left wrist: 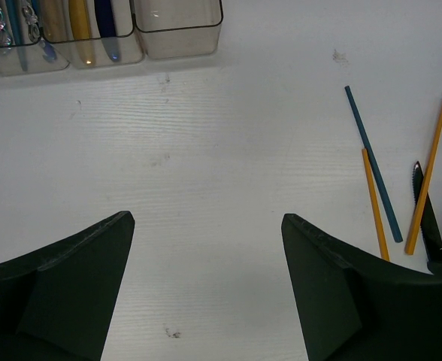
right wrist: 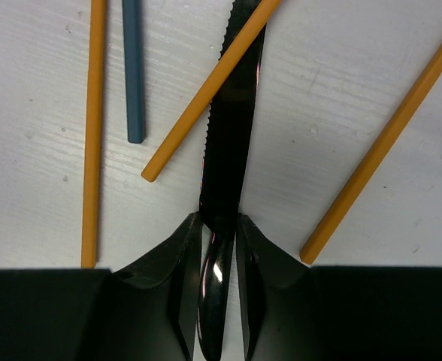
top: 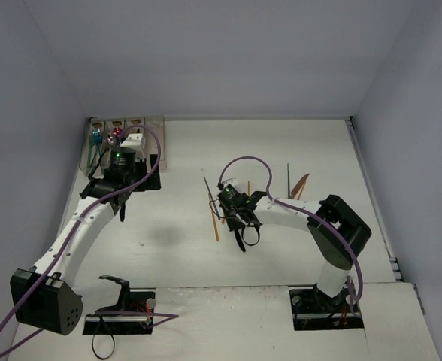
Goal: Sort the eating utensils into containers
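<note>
Worktop (top: 296, 150) white. Bins (top: 159, 139) sit far left. The top view half-hides them, and the left wrist view shows gold and blue utensils (left wrist: 82, 22) inside. Left fingers (left wrist: 78, 271) spread wide, nothing between. Right fingers (right wrist: 168, 286) pinch the black knife (right wrist: 232, 135) handle mid-worktop, seen best in the right wrist view. One of the orange sticks (right wrist: 93, 128) crosses the blade; teal stick (right wrist: 134, 68) lies beside.
</note>
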You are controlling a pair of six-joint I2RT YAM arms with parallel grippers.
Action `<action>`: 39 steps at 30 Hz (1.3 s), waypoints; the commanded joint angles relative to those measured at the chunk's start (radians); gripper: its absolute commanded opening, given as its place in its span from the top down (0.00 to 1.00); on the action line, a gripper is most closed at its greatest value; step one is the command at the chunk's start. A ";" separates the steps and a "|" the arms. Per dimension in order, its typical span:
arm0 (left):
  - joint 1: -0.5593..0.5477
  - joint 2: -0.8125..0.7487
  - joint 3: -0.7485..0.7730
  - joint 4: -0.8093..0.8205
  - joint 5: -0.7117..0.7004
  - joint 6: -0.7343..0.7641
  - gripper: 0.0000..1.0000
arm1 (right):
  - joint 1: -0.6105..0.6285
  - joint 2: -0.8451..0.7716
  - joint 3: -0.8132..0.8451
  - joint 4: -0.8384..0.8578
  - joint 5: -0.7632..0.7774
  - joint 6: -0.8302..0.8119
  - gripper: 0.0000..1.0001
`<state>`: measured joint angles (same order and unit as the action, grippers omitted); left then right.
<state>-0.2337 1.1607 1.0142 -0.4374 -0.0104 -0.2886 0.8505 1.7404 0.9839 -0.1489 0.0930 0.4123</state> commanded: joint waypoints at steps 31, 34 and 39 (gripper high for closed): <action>-0.021 0.026 0.020 0.078 0.169 -0.015 0.23 | -0.041 -0.013 0.089 -0.258 0.189 0.030 1.00; -0.030 0.033 0.020 0.081 0.182 -0.015 0.23 | -0.039 -0.007 0.100 -0.255 0.186 0.017 1.00; -0.032 0.036 0.019 0.081 0.189 -0.014 0.23 | -0.038 0.006 0.126 -0.237 0.152 0.005 1.00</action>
<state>-0.2617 1.2028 1.0142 -0.4126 0.1566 -0.2932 0.8169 1.7775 1.0805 -0.3647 0.2392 0.4217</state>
